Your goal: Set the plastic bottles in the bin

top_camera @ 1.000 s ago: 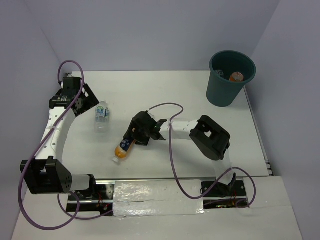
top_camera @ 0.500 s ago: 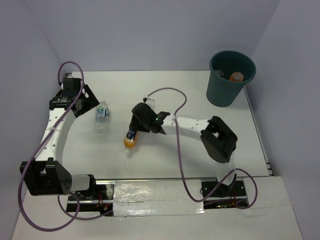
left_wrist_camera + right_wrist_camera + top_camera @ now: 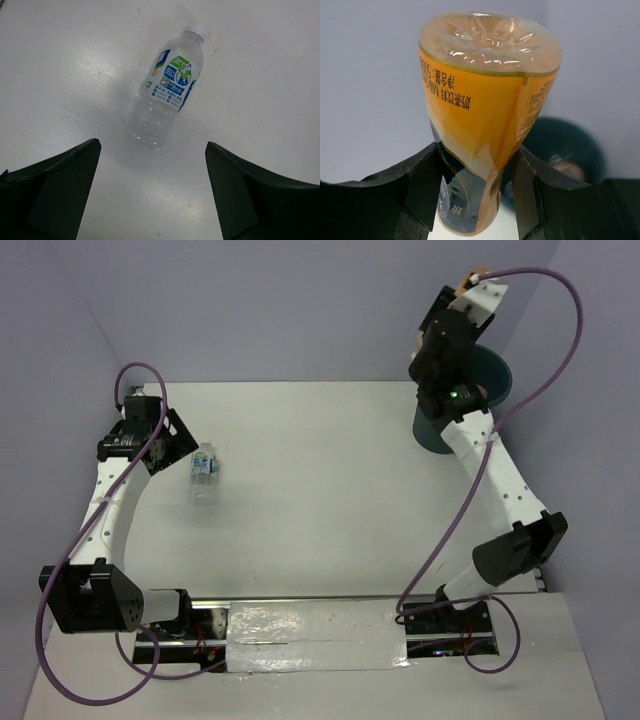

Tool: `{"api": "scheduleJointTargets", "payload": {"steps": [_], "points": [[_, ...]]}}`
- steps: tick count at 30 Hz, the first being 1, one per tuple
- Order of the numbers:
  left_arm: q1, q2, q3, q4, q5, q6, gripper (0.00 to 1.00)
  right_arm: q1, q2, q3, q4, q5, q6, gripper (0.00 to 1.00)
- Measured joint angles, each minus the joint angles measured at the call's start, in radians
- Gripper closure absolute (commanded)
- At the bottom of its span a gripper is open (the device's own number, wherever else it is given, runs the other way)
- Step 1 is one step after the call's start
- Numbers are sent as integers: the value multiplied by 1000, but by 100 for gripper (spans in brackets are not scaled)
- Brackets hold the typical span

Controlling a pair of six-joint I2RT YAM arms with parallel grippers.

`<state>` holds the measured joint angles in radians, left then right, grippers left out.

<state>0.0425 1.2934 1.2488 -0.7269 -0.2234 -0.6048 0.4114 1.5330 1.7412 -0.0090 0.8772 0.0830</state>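
The orange-yellow bottle (image 3: 485,115) points base-outward along the right gripper (image 3: 477,170), whose fingers pinch its dark-labelled upper body. The teal bin (image 3: 560,145) sits beyond. Overhead, only a sliver of this bottle shows. Just ahead of the spread left gripper (image 3: 151,150), the labelled water bottle (image 3: 170,90) lies flat, cap pointing away.

Orange bottle (image 3: 487,115) pinched in the right claw (image 3: 476,167): dark Chinese print runs upside down just above the claw, with what looks like "Milk" and "500" in it. The clear bottle (image 3: 169,92) ahead of the left claw (image 3: 152,146) has a blue-green label, print too tiny to read.
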Motion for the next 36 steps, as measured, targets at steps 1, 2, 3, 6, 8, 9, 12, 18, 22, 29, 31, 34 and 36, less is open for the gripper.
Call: {"api": "scheduleJointTargets", "payload": {"steps": [1,2,3,6,8,9,12,18,22,29,31,34,36], "points": [[0,0,0,0,0,0,1,-34,13,23,6,17,-17,62],[0,0,0,0,1,0,1,-70,31,49,10,31,-31,62],[0,0,0,-1,1,0,1,-101,48,71,17,37,-42,62],[0,1,0,-5,1,0,1,-185,93,86,48,53,-59,62],[0,2,1,-5,4,0,1,-230,132,88,62,54,-64,61],[0,2,1,-5,5,-1,1,-254,157,92,65,54,-62,61],[0,10,2,-5,12,-2,1,-296,219,90,68,50,-40,61],[0,34,2,-5,20,-4,1,-333,251,-38,104,42,13,29],[0,35,2,-5,19,-4,0,-332,254,-111,126,17,47,8],[0,35,2,-4,21,-4,1,-313,204,-194,183,-27,46,6],[0,35,2,-3,24,-5,1,-301,168,-190,196,-44,33,6],[0,35,2,-2,29,-5,1,-279,105,-162,198,-82,18,6],[0,35,2,-1,29,-5,1,-256,64,-117,177,-135,11,6]]}}
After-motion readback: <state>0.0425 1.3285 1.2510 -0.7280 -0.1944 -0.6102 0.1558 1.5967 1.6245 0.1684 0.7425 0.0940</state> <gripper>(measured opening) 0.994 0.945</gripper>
